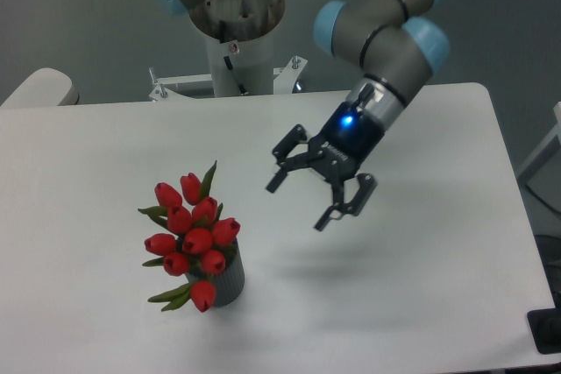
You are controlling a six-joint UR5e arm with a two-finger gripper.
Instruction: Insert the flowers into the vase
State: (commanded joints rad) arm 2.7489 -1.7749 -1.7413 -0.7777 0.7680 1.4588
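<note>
The flowers [193,234], a tight bunch of red tulip heads with green leaves, stand in the vase [224,285], a small dark grey ribbed cylinder on the white table [421,304]. The bunch leans up and to the left and hides most of the vase's mouth. My gripper [300,202] is open and empty, held above the table to the right of the flowers and apart from them, its two black fingers spread and pointing down and left.
The arm's base column [235,32] stands at the table's back edge. The table's right edge runs close to the arm. A pale rounded object [39,87] shows at the back left.
</note>
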